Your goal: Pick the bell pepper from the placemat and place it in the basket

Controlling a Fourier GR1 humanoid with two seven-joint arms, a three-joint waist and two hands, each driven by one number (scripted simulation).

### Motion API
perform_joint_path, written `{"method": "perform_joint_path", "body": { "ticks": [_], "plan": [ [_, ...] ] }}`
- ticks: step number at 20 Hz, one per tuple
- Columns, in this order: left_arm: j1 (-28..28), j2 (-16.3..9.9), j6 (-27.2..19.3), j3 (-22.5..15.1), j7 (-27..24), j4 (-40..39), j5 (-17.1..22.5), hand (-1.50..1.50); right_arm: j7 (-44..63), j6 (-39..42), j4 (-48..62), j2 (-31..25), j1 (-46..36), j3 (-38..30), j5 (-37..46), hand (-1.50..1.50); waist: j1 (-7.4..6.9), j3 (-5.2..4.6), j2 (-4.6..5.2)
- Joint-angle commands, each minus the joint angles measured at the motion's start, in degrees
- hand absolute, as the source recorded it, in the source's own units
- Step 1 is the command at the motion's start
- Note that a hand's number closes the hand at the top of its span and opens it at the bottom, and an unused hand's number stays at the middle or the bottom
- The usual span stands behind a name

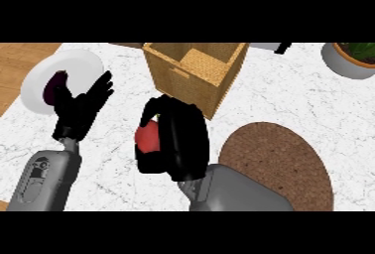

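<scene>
On the white marbled counter (293, 94), seen from my head view, my right hand (179, 141) is curled around the red bell pepper (148, 136), thumb on one side and fingers wrapped over the other, so that only a strip of red skin and a touch of green at the stem end show between the black digits. I hold the pepper off the placemat: the round brown woven placemat (282, 163) lies bare to the right of my grey right forearm (234, 191), and the pepper sits to its left, over the counter and just below the near corner of the basket (212, 74). The basket, a square wicker one with tall tan walls, stands at the middle top of the view with its open mouth facing up; my fingertips come close to its front wall, but I cannot tell whether they touch it. The pepper is outside the basket, not in it. At the left, my left hand (82, 106) rests open, fingers straight and spread, pointing up toward a white plate (70, 64) near the counter's left edge. A dark purple eggplant (55, 85) lies on that plate, just beside my left fingertips. A grey pot holding a green plant (351, 62) stands at the upper right corner, well apart from both hands.
</scene>
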State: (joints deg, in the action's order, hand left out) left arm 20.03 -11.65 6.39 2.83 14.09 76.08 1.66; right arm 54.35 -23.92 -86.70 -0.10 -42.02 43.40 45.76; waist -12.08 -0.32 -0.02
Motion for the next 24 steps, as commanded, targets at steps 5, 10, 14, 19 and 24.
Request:
{"method": "perform_joint_path", "body": {
  "ticks": [5,10,14,19,24],
  "plan": [
    [0.9,0.3,-1.0,-0.1,0.1,-1.3,-0.9,0.0,14.4,-4.8,5.6,0.1,-15.2,-1.2,2.6,1.5,1.05,-0.34,-0.23],
    [2.0,0.9,-1.2,-0.3,0.4,-1.7,-0.8,0.0,17.2,-4.6,11.5,0.1,-24.3,-4.5,3.4,1.5,0.98,-0.37,0.0],
    [1.7,0.8,-1.5,-0.2,-0.2,-2.4,-1.3,0.0,19.4,-4.6,17.3,0.1,-31.1,-7.4,4.0,1.5,0.79,-0.43,0.42],
    [2.3,-1.0,-0.9,1.5,-0.3,-3.1,-0.6,0.0,23.0,-3.0,25.9,0.1,-38.4,-10.5,4.9,1.5,1.68,-0.43,0.49],
    [2.2,0.2,-2.2,1.2,-0.9,-3.3,-1.2,0.0,26.0,-1.8,34.7,0.1,-45.0,-11.5,6.9,1.5,2.62,-0.38,0.62]
  ]
}}
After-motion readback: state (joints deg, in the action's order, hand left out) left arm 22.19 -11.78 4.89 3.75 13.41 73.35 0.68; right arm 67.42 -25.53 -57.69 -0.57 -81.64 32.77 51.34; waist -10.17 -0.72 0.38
